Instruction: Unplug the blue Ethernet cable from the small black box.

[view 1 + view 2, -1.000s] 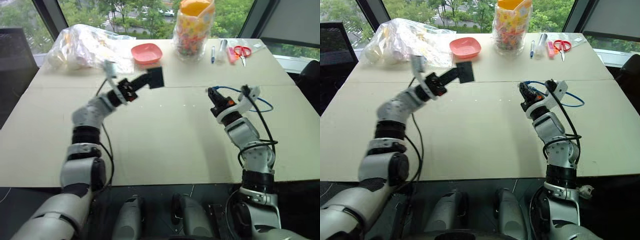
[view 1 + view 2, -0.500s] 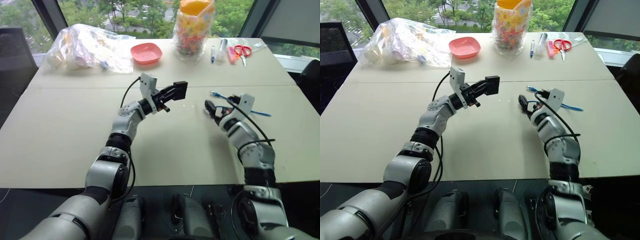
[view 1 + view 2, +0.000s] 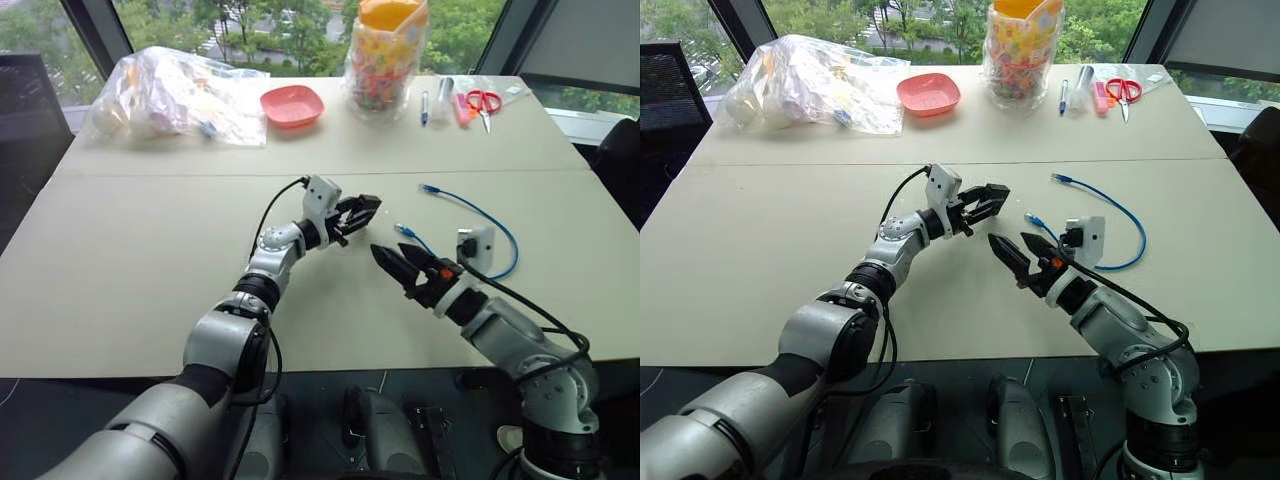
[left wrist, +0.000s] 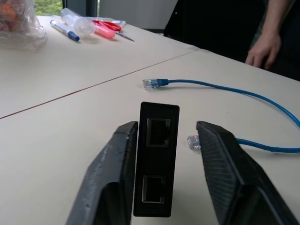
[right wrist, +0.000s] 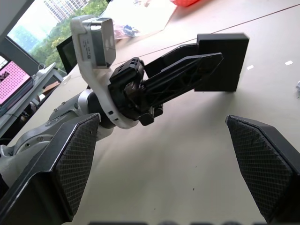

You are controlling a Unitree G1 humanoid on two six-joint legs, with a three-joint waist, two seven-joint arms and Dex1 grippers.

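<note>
Beige table by the windows, clutter along the top edge. The blue Ethernet cable lies loose at centre-right, both plugs free, so the unplugging looks done. The small black box stands on edge between the left gripper's parted fingers, one finger against it, apparently being released. The right gripper hangs wide open and empty, just below.
</note>
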